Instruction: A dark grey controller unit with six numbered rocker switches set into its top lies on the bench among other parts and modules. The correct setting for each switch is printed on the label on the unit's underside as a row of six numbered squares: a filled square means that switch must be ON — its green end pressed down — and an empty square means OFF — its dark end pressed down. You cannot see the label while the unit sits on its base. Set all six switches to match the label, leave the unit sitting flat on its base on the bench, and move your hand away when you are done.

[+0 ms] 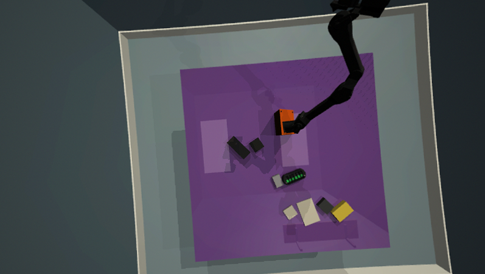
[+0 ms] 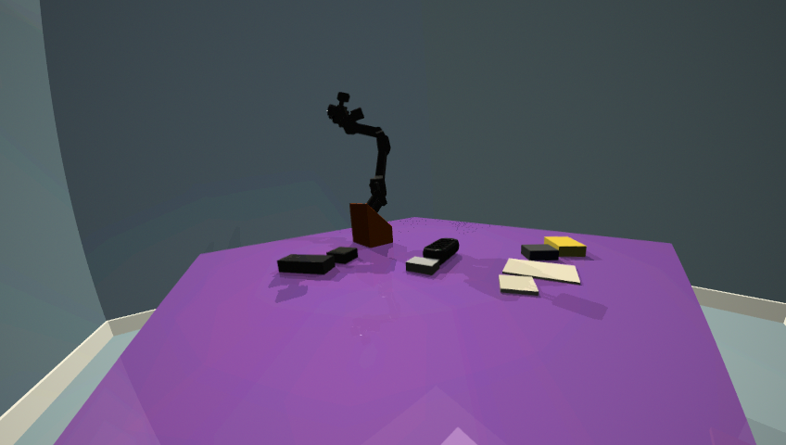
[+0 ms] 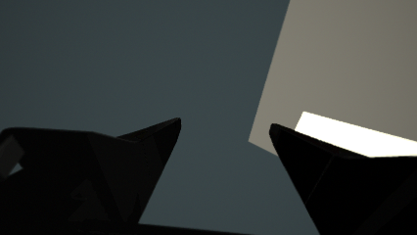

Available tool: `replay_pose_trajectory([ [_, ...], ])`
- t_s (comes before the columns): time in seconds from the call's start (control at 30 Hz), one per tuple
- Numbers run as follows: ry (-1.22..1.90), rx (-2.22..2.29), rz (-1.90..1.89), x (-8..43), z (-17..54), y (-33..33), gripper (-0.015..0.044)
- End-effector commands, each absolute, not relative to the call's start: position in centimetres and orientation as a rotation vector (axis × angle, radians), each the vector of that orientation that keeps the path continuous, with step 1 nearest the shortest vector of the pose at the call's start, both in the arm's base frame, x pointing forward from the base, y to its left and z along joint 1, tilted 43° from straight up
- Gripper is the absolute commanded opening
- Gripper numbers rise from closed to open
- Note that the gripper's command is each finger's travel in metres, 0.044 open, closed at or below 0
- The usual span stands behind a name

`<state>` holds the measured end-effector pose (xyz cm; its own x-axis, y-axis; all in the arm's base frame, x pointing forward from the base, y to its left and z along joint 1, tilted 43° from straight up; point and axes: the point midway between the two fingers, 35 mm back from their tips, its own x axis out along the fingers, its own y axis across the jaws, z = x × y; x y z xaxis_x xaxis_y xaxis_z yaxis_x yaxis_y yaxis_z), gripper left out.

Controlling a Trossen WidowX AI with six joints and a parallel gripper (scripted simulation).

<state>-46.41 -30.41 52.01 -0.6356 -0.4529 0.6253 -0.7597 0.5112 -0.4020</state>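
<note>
Your gripper [image 2: 334, 111] [image 3: 224, 125] stands wide open, its two dark fingertips well apart in the middle of the wrist view, with only the wall and a pale panel showing beyond them. You are holding nothing with it, and it touches nothing: in the exterior view it hangs high above the purple bench [image 1: 229, 96] [image 2: 352, 358], a little left of the upper centre. From above, you can follow the black arm [image 1: 352, 56] [image 2: 381, 157] from the orange block [image 1: 285, 114] [image 2: 368, 225] near the centre to the top edge at the upper right, where the gripper itself is too dark to make out. Your controller unit [image 1: 294, 176] [image 2: 440, 248] lies well apart from it, just below and right of the centre in the top view, switches up, with a row of green ends along its lower side. You cannot tell each switch's setting, and the underside label is hidden from you. Just beside the unit's left end is a small grey-topped block [image 1: 277, 181] [image 2: 422, 264].
</note>
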Motion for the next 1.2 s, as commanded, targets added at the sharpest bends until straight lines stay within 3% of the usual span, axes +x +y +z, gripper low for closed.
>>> replay_pose_trajectory([
  [0.0,-2.312,0.995,0.930,-46.4,52.0,-30.4,0.0374],
  [0.17,-2.315,1.025,0.959,-45.9,51.8,-31.4,0.0242],
  [0.47,-2.348,1.339,1.270,-41.1,48.7,-40.0,0.0006],
  [0.87,-2.381,1.950,1.951,-27.0,41.3,-53.7,0.0000],
  [1.17,-2.464,2.243,2.379,-13.7,35.3,-59.3,0.0000],
])
